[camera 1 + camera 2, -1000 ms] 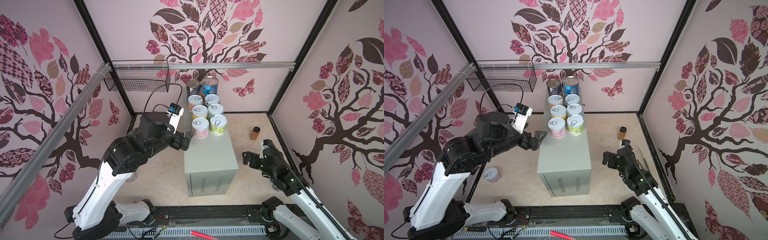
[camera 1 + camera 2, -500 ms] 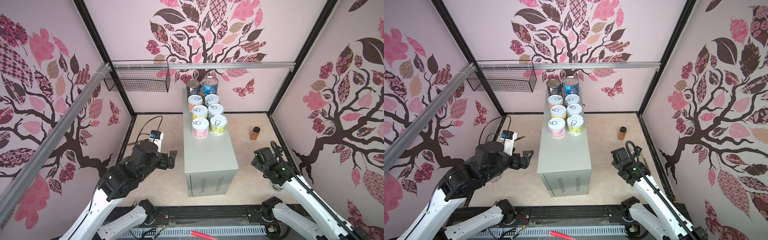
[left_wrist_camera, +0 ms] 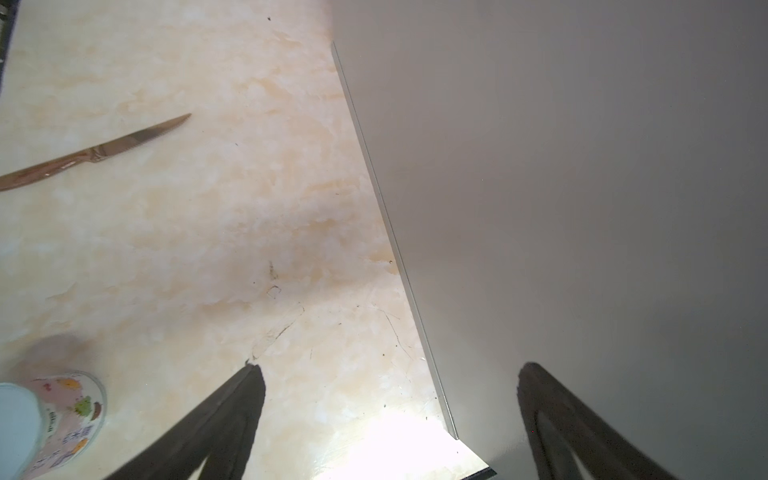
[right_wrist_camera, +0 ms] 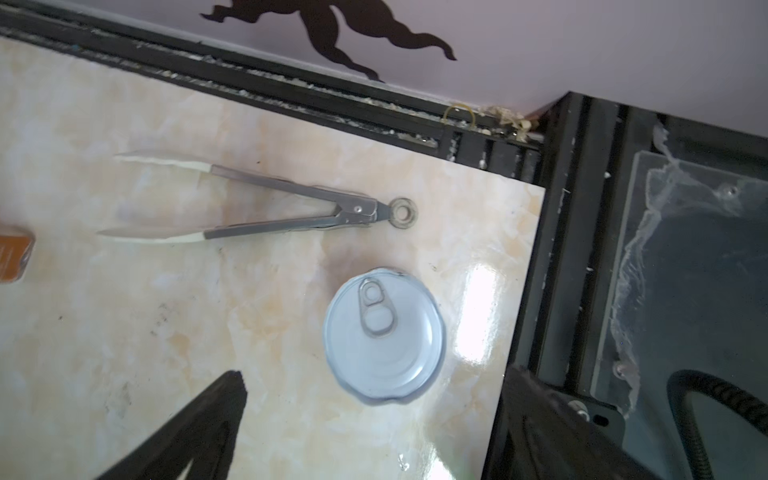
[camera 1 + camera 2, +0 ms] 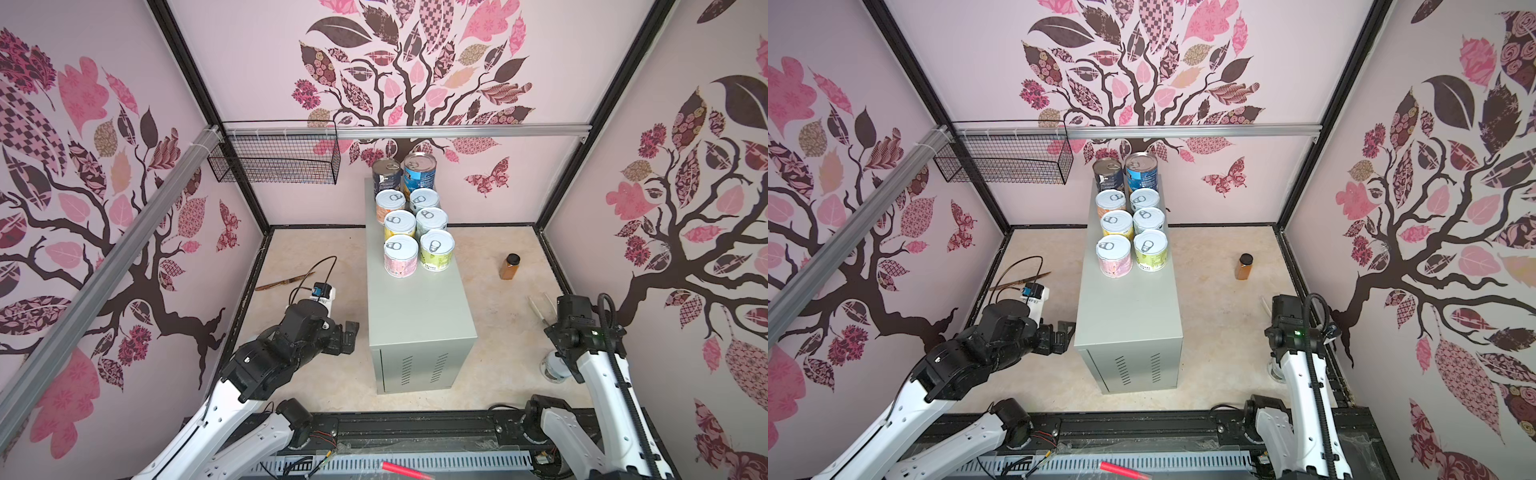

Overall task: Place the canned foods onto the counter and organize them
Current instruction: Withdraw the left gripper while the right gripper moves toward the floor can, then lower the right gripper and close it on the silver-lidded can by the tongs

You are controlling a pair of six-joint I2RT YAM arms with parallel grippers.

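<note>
The left arm reaches low, its left gripper (image 3: 386, 365) beside the left wall of the tall grey metal counter (image 5: 415, 307), fingers spread wide and empty. The right arm bends down. The right gripper (image 4: 378, 374), also wide apart and empty, hangs above a short white-lidded tin (image 4: 384, 336) near the front right corner of the beige worktop (image 4: 124, 353). Eight tins (image 5: 401, 255) fill the counter's rear half.

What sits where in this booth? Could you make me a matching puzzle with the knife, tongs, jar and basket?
Things:
1. knife
2. tongs
3. jar
4. basket

Places:
A. stands upright, right of the counter
B. hangs from the rail
C. lies flat, left of the counter
D. lies flat, right of the counter

Pairs: 1-C, 2-D, 3-A, 4-B
</note>
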